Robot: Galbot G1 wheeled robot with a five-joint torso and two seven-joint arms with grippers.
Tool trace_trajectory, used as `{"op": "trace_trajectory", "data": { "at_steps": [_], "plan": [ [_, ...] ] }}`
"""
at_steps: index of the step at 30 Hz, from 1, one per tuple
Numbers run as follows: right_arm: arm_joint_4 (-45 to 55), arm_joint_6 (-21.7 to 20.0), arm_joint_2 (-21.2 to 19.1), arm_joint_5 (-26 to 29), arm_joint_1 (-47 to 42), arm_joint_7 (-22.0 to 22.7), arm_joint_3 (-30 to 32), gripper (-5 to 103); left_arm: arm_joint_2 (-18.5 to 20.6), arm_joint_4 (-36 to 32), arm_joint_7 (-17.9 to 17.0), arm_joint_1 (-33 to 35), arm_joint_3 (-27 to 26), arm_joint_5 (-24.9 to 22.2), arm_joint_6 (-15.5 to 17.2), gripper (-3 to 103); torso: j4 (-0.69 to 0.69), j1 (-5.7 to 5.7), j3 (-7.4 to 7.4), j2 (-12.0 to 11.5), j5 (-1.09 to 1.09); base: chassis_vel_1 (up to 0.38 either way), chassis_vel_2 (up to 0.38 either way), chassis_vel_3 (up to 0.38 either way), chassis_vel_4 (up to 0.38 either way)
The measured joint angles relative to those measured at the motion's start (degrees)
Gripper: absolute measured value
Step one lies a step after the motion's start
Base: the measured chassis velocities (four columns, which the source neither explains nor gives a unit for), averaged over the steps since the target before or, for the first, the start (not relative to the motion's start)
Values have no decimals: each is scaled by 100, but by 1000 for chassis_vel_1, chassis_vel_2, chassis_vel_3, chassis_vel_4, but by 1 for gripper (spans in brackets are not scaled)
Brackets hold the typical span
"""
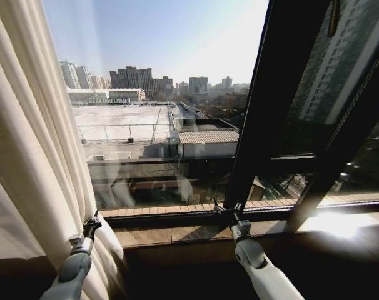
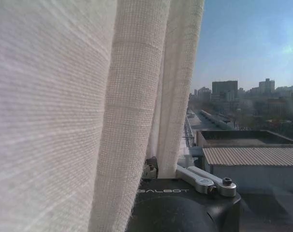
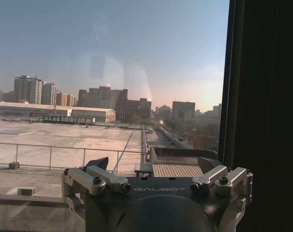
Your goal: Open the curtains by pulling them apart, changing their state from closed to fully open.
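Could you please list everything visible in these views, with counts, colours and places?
curtains: one gathered panel, sheer white, pleated, bunched at the left side of the window.
window frame bar: one thick bar, black, slanting up the right of the glass.
window sill: one, brown, along the foot of the window.
flat rooftop: one, pale grey, outside below the glass.
city skyline: a row of tall blocks, hazy, far off under blue sky.
left gripper: one, black with grey arm, low at the curtain's inner edge, against the fabric.
right gripper: one, black with white arm, jaws open, low near the black bar, holding nothing.
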Motion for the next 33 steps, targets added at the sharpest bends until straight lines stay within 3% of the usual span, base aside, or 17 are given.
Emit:
{"op": "trace_trajectory", "data": {
  "at_steps": [7, 16, 22, 28, 33],
  "plan": [
    [0, 0, 1, 0, 0, -1, -1, 100, 49, 4, -68, 42, -85, -16, -27, 0, 1, 0, 0, 1, -6, 107, 98, -118, -108],
    [0, 0, -2, 0, 0, 0, 1, 100, 659, 336, -241, -35, -569, -374, -66, 0, -2, 1, 2, -1, -6, -35, -22, 8, 23],
    [0, 0, 0, 0, 0, 0, 0, 100, 1629, 1877, -250, -394, -1370, -722, -386, 0, 2, 0, 1, 0, -5, 0, 0, 0, 0],
    [0, 0, 0, 0, 0, 0, 0, 100, 1982, 2675, -287, -638, -1606, -775, -440, 0, 1, 1, 1, -1, -4, 0, 0, 0, 0],
    [0, 0, 0, 0, 0, 0, 0, 100, 1961, 2706, -308, -622, -1650, -780, -428, 0, 1, 1, 1, -1, -4, 0, 0, 0, 0]
  ]
}}
